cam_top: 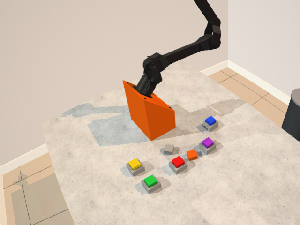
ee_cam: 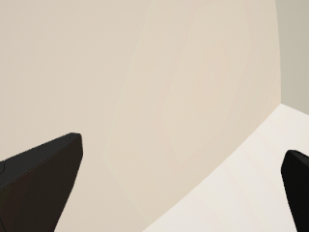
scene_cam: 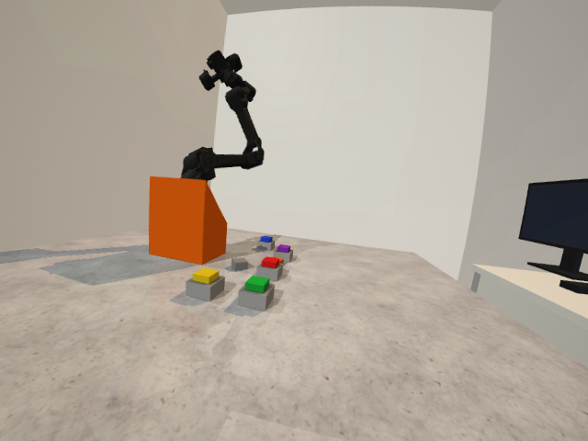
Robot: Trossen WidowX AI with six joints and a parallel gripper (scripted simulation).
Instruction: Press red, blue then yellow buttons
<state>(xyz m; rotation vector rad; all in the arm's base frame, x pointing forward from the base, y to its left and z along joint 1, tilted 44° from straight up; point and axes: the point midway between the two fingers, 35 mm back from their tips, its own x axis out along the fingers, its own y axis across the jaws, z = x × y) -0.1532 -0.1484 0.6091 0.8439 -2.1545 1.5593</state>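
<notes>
Tool raised high, wide open and empty; no button contacted.

Tool point(scene_cam: 212, 75) faced the wall. Red button point(cam_top: 177, 161) sat on the desk point(cam_top: 242, 189), orange block point(cam_top: 191, 154) just beside it: a skewed descent would likely clip it. Open room lay on its front side.

A matte black jointed arm point(cam_top: 183, 52) on an orange wedge-shaped pedestal point(cam_top: 157, 121), apparently unmarked.
</notes>
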